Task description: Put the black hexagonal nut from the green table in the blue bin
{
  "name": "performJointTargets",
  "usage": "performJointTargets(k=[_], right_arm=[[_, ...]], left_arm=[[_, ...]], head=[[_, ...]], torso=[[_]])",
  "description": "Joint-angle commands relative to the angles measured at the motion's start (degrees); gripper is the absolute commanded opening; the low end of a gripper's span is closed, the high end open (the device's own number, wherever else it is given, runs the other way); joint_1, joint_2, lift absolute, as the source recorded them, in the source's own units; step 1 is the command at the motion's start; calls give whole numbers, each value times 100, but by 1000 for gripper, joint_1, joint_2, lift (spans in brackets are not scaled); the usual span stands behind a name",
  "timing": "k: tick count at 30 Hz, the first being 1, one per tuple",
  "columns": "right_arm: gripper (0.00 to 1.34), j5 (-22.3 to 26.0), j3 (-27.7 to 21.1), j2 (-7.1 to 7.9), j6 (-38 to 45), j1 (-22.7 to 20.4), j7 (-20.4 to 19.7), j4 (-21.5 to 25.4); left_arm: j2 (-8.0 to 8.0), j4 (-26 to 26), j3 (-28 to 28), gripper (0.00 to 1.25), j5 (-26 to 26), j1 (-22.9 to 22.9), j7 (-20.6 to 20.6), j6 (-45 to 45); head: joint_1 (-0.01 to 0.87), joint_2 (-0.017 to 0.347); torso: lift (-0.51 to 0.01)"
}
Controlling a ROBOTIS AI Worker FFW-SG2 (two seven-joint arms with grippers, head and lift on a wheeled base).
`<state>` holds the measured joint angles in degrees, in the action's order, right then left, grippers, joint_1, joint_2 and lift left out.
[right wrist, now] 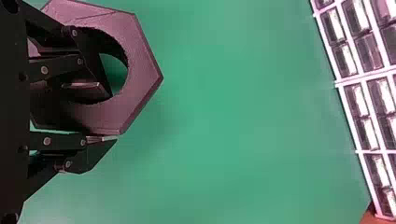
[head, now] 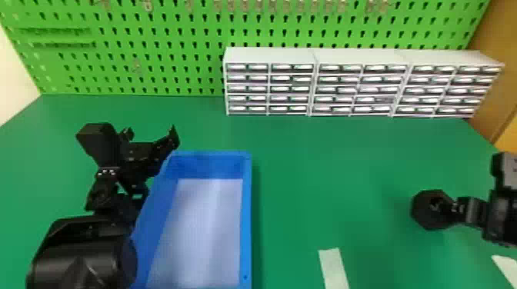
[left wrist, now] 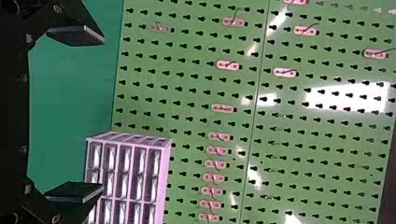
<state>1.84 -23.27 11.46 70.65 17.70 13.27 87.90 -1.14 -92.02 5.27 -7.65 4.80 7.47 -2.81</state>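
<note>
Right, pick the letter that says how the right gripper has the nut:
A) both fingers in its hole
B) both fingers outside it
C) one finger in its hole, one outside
C: one finger of the right gripper sits inside the hole of the nut, and the other lies along its outer side.

My left arm [head: 80,255] comes up from the bottom-left corner of the head view, bulky black forearm lowest, its jointed wrist [head: 111,192] bending above that. Out at the end I've got the left gripper [head: 152,135] aimed away from me, its two flat fingers [left wrist: 77,36] standing wide apart in the left wrist view. My right arm [head: 504,200] enters from the right edge and reaches inward, ending in the right gripper [head: 457,207]. On the right wrist view I see its fingers [right wrist: 100,151] drawn close together, a narrow gap between them.
</note>
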Motion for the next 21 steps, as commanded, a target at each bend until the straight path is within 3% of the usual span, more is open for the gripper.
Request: performJointTargets(k=[1, 21], right_arm=[[255, 27, 15, -4, -25, -21, 0, 78], [255, 370, 253, -13, -394, -39, 0, 737]], left_arm=[[0, 0, 0, 1074, 0, 3, 0, 0], [0, 0, 9, 1074, 0, -5, -8, 0]], head=[[686, 51], [686, 51]], torso=[[-97], [-97]])
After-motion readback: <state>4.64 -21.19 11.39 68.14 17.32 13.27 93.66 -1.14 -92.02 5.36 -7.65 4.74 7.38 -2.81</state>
